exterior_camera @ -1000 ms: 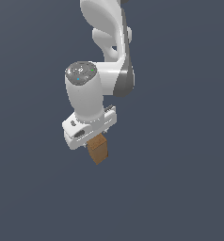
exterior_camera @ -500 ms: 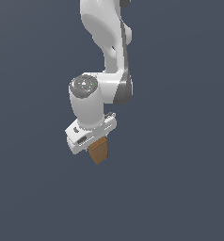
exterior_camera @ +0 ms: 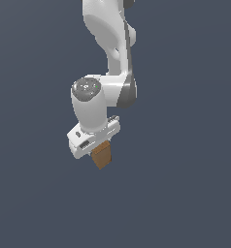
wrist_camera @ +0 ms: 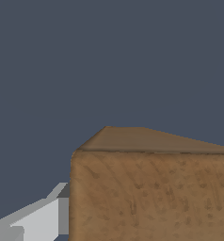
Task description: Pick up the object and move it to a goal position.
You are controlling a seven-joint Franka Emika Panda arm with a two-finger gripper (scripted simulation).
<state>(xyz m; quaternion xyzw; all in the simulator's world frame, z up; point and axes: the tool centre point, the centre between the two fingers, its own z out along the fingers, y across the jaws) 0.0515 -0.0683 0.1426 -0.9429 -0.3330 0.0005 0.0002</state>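
The object is a small brown wood-textured block. It rests on the ground below my white gripper, which is shut on it; the fingers are mostly hidden behind the hand and the block. The white arm reaches down from the top of the exterior view. In the wrist view the block fills the near part of the picture, and one white finger shows beside it. No goal marker shows in either view.
A plain dark grey-blue background surrounds the arm in both views. No table surface, edge or other object shows.
The arm has lowered and shifted slightly toward the exterior view's right while the block stayed in place. The hand is now closer around the block.
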